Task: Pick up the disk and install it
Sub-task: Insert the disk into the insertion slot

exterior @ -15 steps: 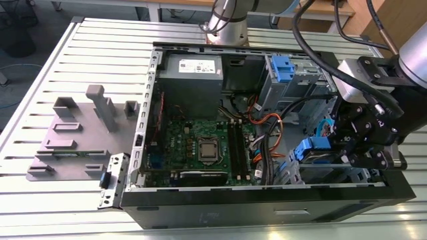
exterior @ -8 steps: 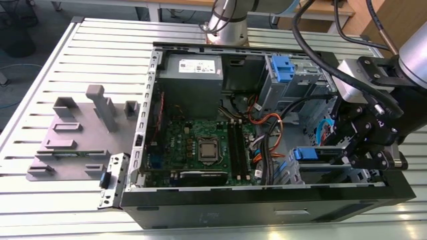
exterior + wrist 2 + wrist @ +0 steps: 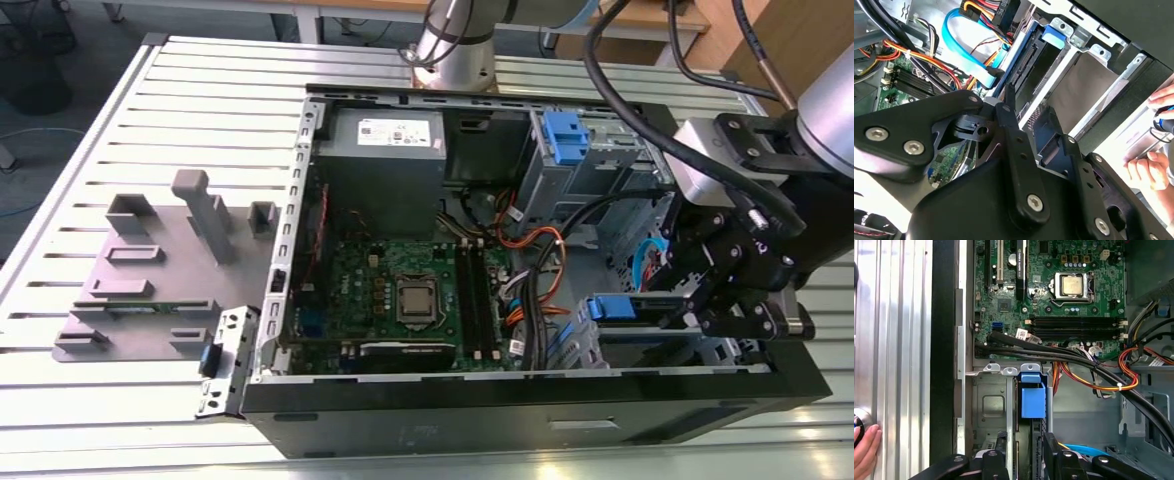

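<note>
1 claw [image 3: 1025,437] astride the disk [image 3: 1033,400], edge-on in the drive cage [image 3: 991,407]

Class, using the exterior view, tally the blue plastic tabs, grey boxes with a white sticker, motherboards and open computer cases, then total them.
Blue plastic tabs: 2
Grey box with a white sticker: 1
Motherboard: 1
Open computer case: 1
Total: 5
</note>
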Available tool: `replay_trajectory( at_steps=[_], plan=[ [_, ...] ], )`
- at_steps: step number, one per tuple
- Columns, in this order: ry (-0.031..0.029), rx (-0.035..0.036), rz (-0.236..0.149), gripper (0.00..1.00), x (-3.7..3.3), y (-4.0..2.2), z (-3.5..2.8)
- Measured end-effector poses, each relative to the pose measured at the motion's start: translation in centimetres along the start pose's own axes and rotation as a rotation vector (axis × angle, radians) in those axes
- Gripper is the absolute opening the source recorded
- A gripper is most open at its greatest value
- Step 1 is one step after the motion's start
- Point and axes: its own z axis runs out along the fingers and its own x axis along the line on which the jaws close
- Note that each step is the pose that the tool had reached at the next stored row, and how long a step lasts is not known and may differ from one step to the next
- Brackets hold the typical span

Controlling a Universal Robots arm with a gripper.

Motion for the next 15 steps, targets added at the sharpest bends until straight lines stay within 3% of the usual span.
replay_trajectory(
  at_steps=[8, 10, 11, 15],
  plan=[
    [-0.0011, 0.0002, 0.0, 0.42, 0.0, 0.01, -0.1],
    [-0.0198, 0.0013, -0.001, 0.42, -0.01, 0.04, -0.1],
    [-0.0264, 0.0016, -0.001, 0.42, 0.0, 0.03, -0.1],
    [-0.0364, 0.0017, -0.002, 0.42, 0.0, 0.04, -0.11]
  ],
)
